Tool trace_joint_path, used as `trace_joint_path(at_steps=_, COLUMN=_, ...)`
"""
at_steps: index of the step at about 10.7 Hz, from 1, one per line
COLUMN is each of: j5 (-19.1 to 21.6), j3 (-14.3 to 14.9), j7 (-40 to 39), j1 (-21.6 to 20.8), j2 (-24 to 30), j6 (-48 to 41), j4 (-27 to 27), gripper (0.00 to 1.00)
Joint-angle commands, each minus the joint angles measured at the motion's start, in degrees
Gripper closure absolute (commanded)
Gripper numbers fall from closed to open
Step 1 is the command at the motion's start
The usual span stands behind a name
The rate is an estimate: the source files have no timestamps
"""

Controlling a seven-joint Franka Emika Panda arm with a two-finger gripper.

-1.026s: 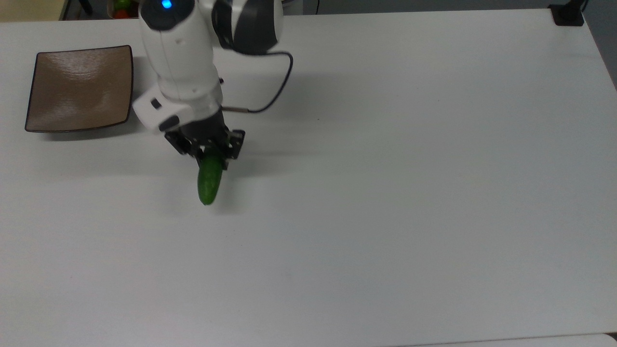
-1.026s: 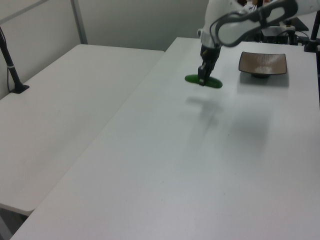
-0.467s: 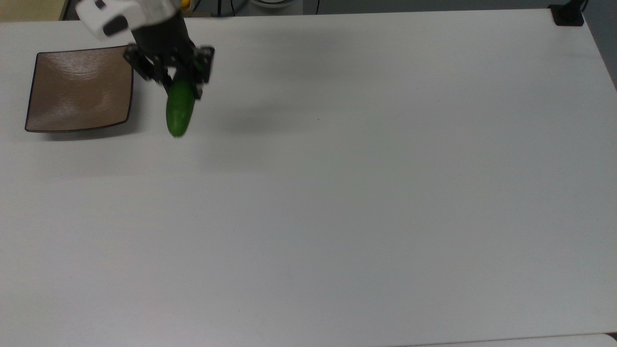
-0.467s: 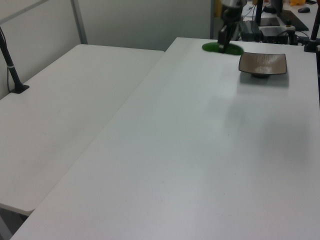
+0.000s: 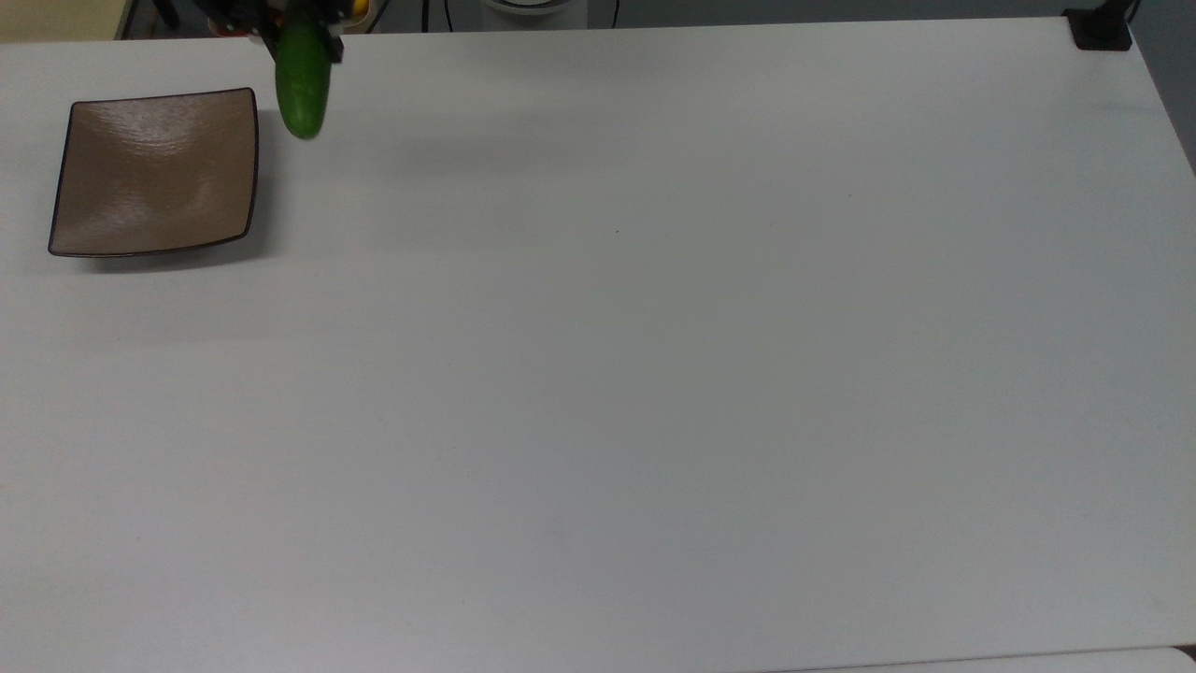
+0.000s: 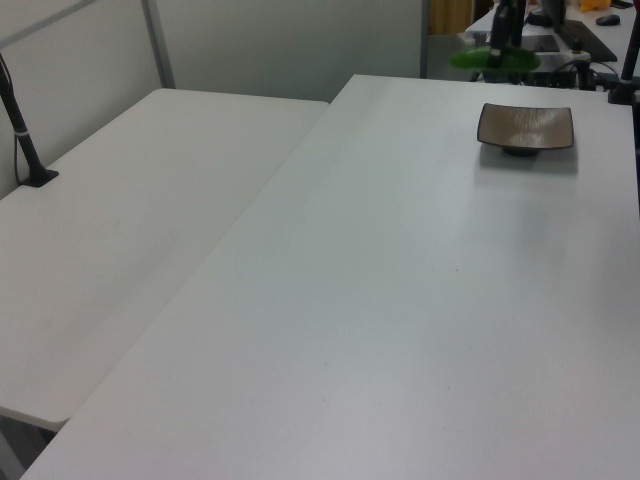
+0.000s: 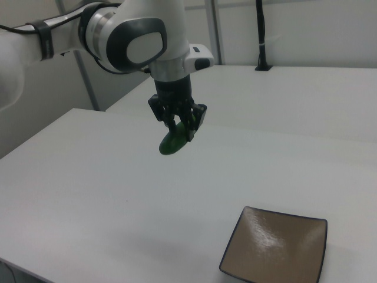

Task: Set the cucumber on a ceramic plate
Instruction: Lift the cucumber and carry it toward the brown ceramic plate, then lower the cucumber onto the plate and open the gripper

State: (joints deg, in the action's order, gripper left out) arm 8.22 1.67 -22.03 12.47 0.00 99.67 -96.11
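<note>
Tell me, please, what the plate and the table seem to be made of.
The ceramic plate looks like glazed ceramic: glossy brown surface with bright highlights and a thin dark rim. The table looks like matte white laminate, plain and without glare, though its core material cannot be judged.

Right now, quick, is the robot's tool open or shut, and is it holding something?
Tool: shut on the cucumber, held in the air, not yet over the ceramic plate.

The white arm is reaching in from the right view's left, its grey-capped wrist joint bending so the black tool (image 7: 179, 131) is pointing straight down, raised well above the worktop (image 7: 106, 194). Its two fingers (image 7: 192, 125) are clamping the cucumber (image 7: 173, 142), which is hanging slightly tilted beneath them.
</note>
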Motion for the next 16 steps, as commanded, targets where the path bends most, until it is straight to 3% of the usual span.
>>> trace_joint_path(at_steps=1, j5=1.28, j3=-0.36, j7=-11.68, j1=5.96, j2=2.81, j6=-2.99, j4=-2.59, gripper=0.84)
trace_joint_path(at_steps=5, j5=1.01, j3=-0.18, j7=-27.42, j1=15.19, j2=-0.96, j6=0.60, j4=-3.11, gripper=0.83)
trace_joint_path(at_steps=8, j5=0.49, j3=0.17, j7=-32.36, j1=18.98, j2=-6.31, j6=7.00, j4=-4.16, gripper=0.80)
trace_joint_path(at_steps=13, j5=0.40, j3=1.49, j7=-36.15, j1=19.52, j2=-14.93, j6=25.10, j4=-8.73, gripper=0.79)
trace_joint_path(at_steps=16, j5=0.31, j3=1.75, j7=-36.24, j1=19.52, j2=-16.79, j6=29.69, j4=-11.28, gripper=0.75)
